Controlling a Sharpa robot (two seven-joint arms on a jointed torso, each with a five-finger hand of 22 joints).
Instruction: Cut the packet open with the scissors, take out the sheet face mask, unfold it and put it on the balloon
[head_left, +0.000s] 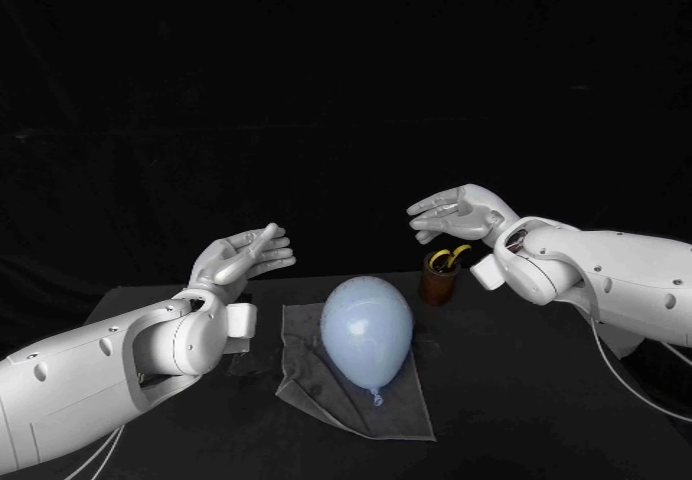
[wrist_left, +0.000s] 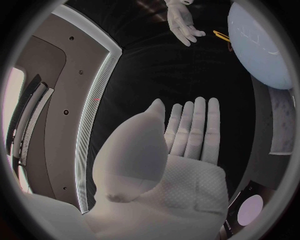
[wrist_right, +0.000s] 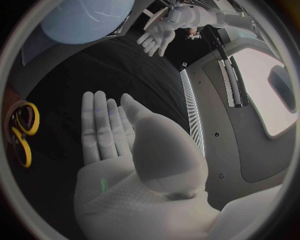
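Note:
A pale blue balloon (head_left: 366, 328) lies on a grey sheet (head_left: 392, 412) in the middle of the black table, knot toward me. Scissors with yellow handles (head_left: 451, 255) stand in a brown cup (head_left: 440, 283) just behind and right of it. My left hand (head_left: 245, 255) hovers left of the balloon, fingers straight and apart, holding nothing. My right hand (head_left: 459, 210) hovers above the cup, likewise spread and empty. The left wrist view has its flat palm (wrist_left: 187, 135), the balloon (wrist_left: 259, 42) and the scissors (wrist_left: 220, 35). The right wrist view has its palm (wrist_right: 109, 130), the scissors (wrist_right: 22, 132) and the balloon (wrist_right: 87, 17).
The grey sheet (wrist_left: 282, 125) reaches past the balloon toward the table's front. Each wrist view also catches the other hand, the right hand (wrist_left: 183, 22) and the left hand (wrist_right: 159, 32), held in the air. Bare black table (head_left: 548, 400) lies to the front right.

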